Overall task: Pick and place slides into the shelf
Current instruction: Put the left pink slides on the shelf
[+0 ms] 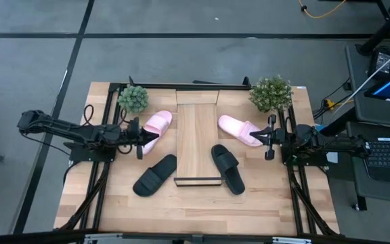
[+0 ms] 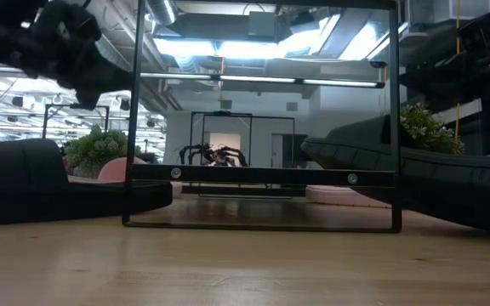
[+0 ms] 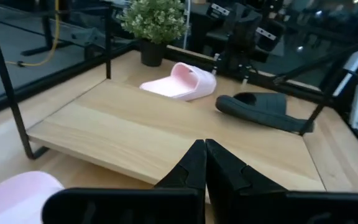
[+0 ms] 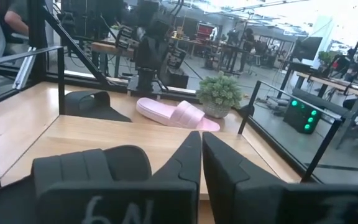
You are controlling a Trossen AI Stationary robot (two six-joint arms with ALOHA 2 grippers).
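In the high view we see the shelf (image 1: pixel 196 139) in the middle of the bench (image 1: pixel 195 207), with nothing lying on it. One pink slide (image 1: pixel 157 125) lies to its left and the other pink slide (image 1: pixel 240 129) to its right; one black slide (image 1: pixel 155 175) lies at lower left, the other black slide (image 1: pixel 227 168) at lower right. The left gripper (image 1: pixel 143 137) is beside the left pink slide, the right gripper (image 1: pixel 267 138) near the right one; the fingers of both are pressed together and hold nothing.

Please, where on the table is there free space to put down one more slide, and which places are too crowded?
The shelf board is bare along its length. The near table strip in front of both black slides is bare too. It is crowded beside the shelf, where each pink slide lies close to a gripper, left and right.
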